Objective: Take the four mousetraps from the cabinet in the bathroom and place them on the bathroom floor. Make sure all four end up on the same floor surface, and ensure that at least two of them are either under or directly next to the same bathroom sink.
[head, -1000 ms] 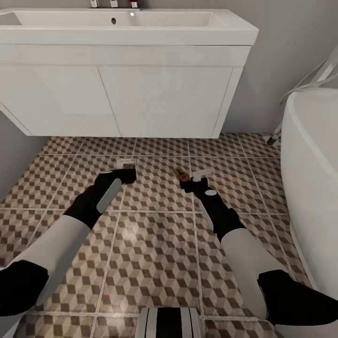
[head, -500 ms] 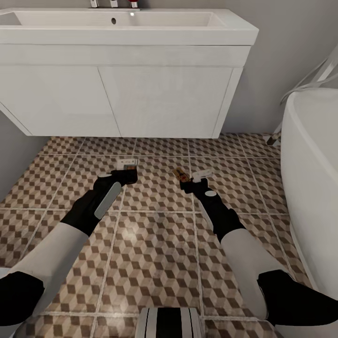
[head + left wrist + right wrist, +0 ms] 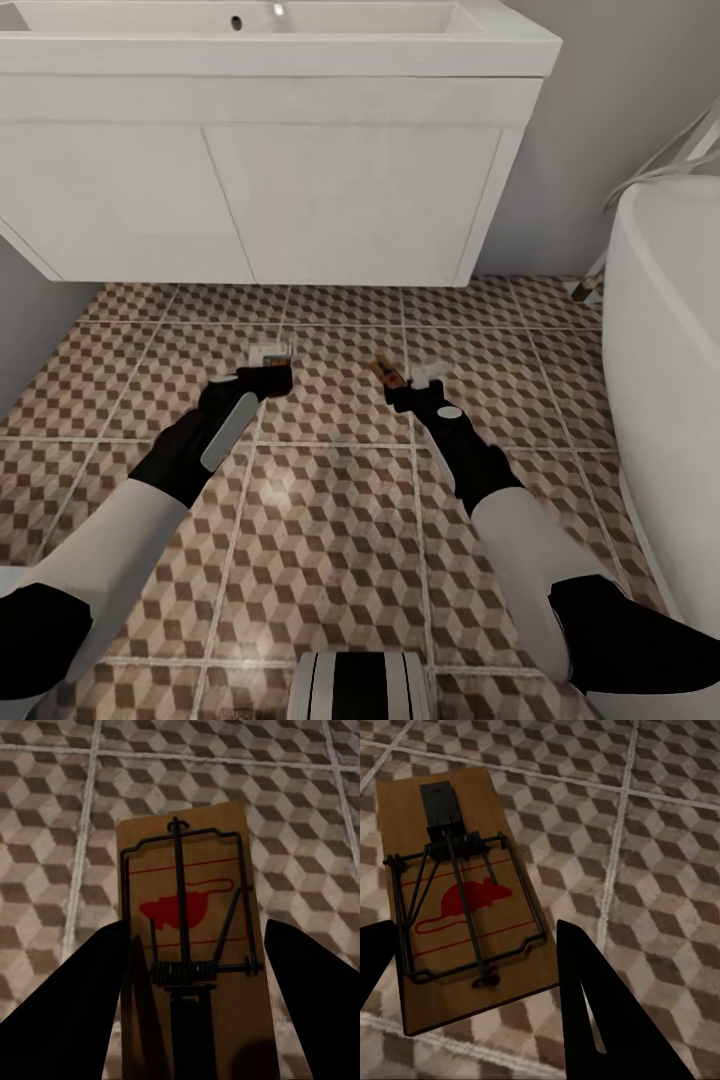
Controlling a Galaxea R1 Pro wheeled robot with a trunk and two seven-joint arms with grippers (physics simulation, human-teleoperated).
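Two mousetraps are held in my grippers above the cube-patterned bathroom floor point(image 3: 330, 520) in front of the white sink vanity point(image 3: 350, 200). One mousetrap point(image 3: 272, 350) point(image 3: 187, 907) is a brown board with a red mouse print and wire spring. It sits in my left gripper point(image 3: 262, 380) point(image 3: 193, 924), whose dark fingers point(image 3: 60, 1012) grip it on either side. The other mousetrap point(image 3: 387, 372) point(image 3: 465, 907) sits angled in my right gripper point(image 3: 405, 392) point(image 3: 476, 926). That gripper is closed too, holding the board between its fingers. A small pale piece point(image 3: 430, 370) shows beside it.
The white bathtub point(image 3: 670, 380) curves along the right side, with a hose and pipe behind it. A grey wall point(image 3: 30, 300) closes the left below the vanity. My base point(image 3: 360, 685) shows at the lower edge. Open tile lies between my arms.
The head view has tilted down a little, so the sink sits higher in the picture. My left gripper has moved slightly with its mousetrap. The right arm has stayed put.
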